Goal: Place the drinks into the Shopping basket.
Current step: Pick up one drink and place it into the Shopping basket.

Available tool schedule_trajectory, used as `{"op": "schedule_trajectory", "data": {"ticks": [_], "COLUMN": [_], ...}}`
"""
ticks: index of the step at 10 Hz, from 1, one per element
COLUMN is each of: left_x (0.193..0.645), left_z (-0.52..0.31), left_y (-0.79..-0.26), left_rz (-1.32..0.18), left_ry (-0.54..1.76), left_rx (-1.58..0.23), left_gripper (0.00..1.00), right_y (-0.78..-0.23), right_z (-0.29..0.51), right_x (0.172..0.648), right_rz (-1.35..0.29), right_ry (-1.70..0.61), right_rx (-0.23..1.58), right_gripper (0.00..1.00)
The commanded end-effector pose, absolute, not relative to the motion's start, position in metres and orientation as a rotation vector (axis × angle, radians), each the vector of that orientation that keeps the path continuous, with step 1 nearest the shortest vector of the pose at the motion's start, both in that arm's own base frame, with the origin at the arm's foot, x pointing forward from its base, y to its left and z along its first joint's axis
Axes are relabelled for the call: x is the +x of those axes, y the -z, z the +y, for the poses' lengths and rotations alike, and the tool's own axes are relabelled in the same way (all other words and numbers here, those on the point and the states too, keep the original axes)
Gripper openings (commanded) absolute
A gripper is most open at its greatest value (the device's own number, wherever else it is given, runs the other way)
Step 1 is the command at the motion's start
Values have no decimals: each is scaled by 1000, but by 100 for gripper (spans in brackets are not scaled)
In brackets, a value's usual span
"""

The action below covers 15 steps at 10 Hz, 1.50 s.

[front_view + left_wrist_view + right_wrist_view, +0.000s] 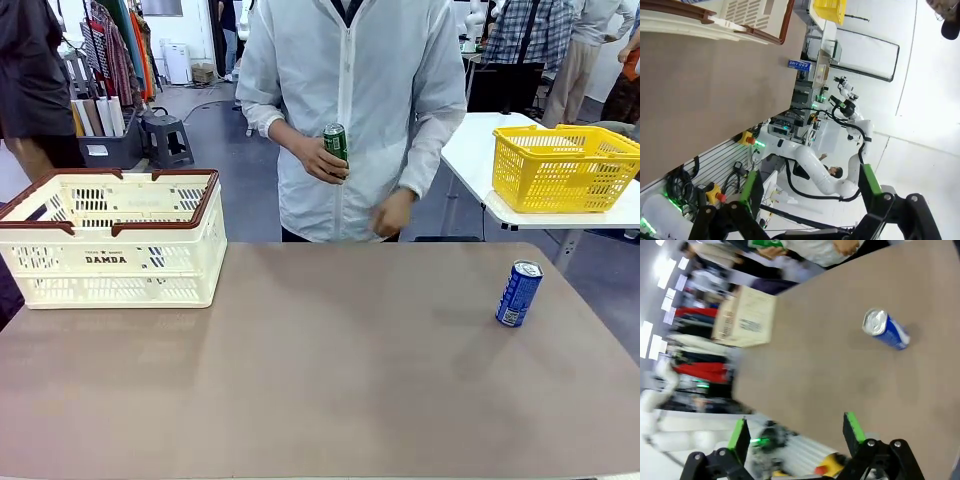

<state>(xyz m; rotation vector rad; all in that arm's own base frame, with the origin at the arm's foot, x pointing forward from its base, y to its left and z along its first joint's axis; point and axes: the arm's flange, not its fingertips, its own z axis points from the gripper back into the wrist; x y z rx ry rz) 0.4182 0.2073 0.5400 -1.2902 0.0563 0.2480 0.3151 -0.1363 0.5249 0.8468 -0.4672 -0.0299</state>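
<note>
The left hand (809, 171) hangs with its two green-padded fingers spread wide and nothing between them. The right hand (796, 419) is spread just as wide, also holding nothing. Both hover off the near edge of the brown surface (330, 370), which lies bare across its whole middle and front.

Beyond the right hand, the blue can (886, 329) stands alone, with free room on every side. The front view puts this blue can (519, 293) near the surface's right edge, well apart from everything else. The left wrist view catches it (799, 65) at the far edge of the surface, past the basket's brown rim.

The Shopping basket (110, 260) sits at the far left corner, its back along the far edge and its left end cut off by the picture's edge. In the left wrist view its rim (740, 27) shows close up. In the right wrist view it (745, 317) is blurred.

At the far side a person's hand (322, 160) holds a green can (335, 143) upright at chest height, off the surface. The right wrist view shows that can (767, 243) at its top edge.

Behind, to the right, a yellow basket (565, 170) rests on a white table (480, 150).
</note>
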Motion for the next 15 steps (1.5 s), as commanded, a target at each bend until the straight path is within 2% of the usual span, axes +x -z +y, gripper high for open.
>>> {"op": "schedule_trajectory", "data": {"ticks": [1,4,5,6,7,9,12,15], "left_x": [416,416,416,416,416,416,416,416], "left_z": [210,210,210,210,210,210,210,210], "left_y": [-542,-542,-542,-542,-542,-542,-542,-542], "left_rz": [67,67,67,67,67,67,67,67], "left_ry": [-240,-240,-240,-240,-240,-240,-240,-240], "left_rx": [-1283,-1283,-1283,-1283,-1283,-1283,-1283,-1283], "left_gripper": [100,100,100,100,100,100,100,100], "right_y": [-525,-518,-522,-536,-528,-536,-517,-474], "right_z": [-78,-17,-12,-14,-7,-11,-23,-25], "right_x": [341,353,341,313,355,345,416,469], "right_rz": [-434,-474,-500,-520,-518,-526,-407,-287], "right_ry": [-98,-163,-159,-134,-224,-211,-145,-100], "right_rx": [251,-74,-38,92,56,24,75,140], "right_gripper": [100,100,100,100,100,100,100,100]}}
